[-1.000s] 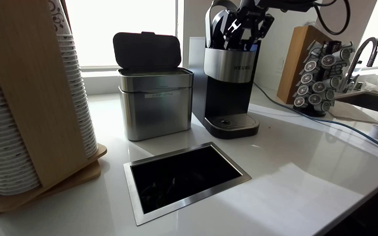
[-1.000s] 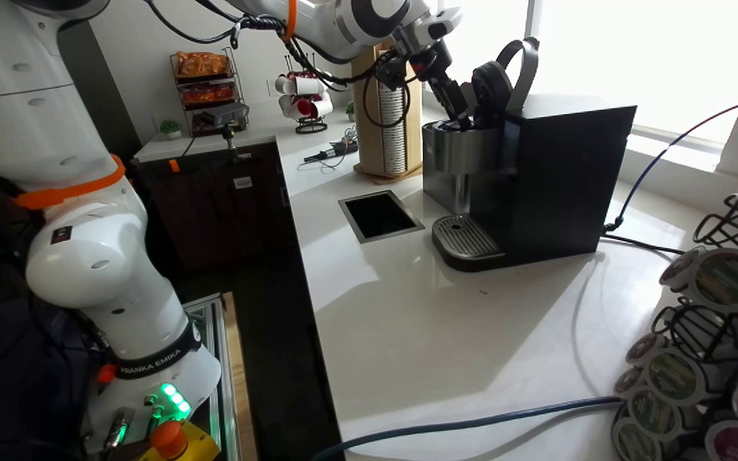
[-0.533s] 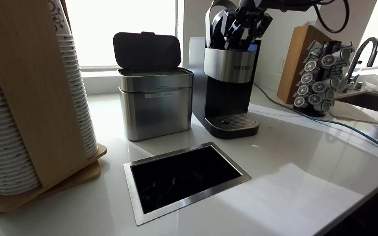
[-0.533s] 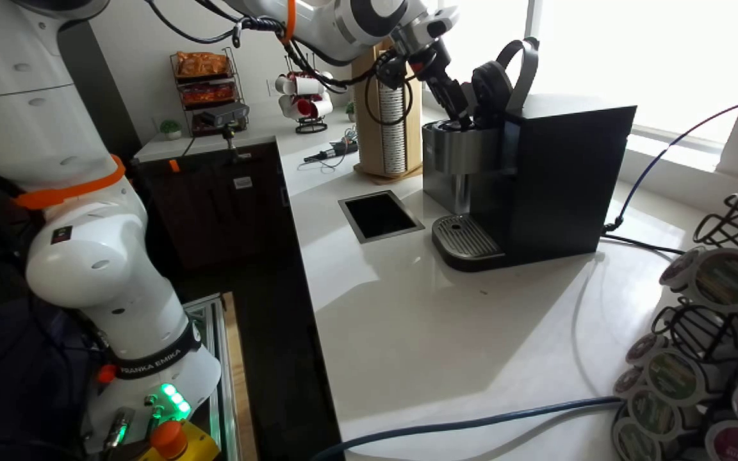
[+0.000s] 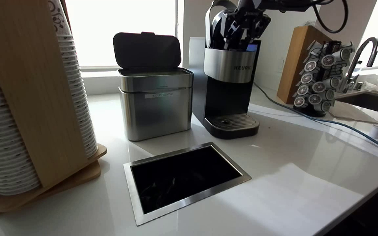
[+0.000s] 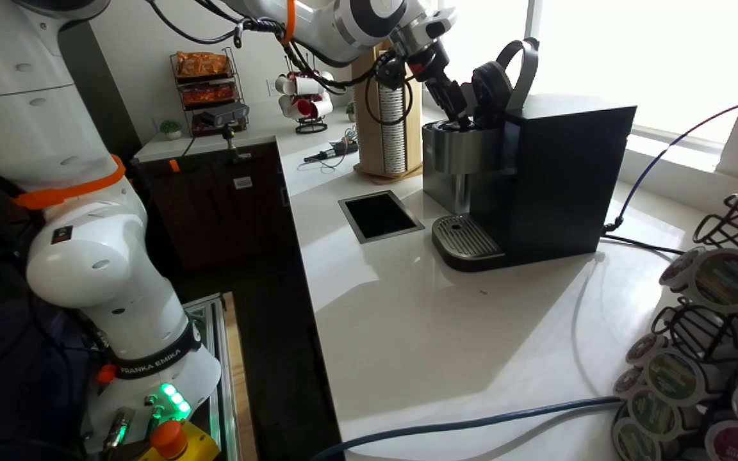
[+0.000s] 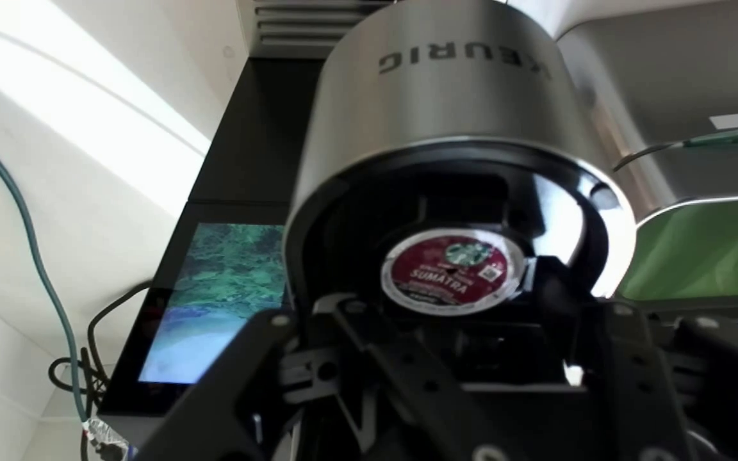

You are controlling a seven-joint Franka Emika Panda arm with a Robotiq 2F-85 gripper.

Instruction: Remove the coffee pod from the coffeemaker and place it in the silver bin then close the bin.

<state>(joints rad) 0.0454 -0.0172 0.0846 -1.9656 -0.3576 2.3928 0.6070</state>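
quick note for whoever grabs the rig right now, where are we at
Gripper: open, the pod between its jaws in the wrist view; contact unclear.
Pod: sits in the open coffeemaker, not yet out.
Silver bin: beside the coffeemaker, lid up.
Done: coffeemaker and bin both open.
To do: grip and lift out the pod, drop it in the bin, close the lid.

Wrist view: cut off, hidden.
Silver bin (image 7: 670, 83) cropped at right edge; sides of coffee pod (image 7: 452, 272) hidden inside coffeemaker (image 7: 446, 105).
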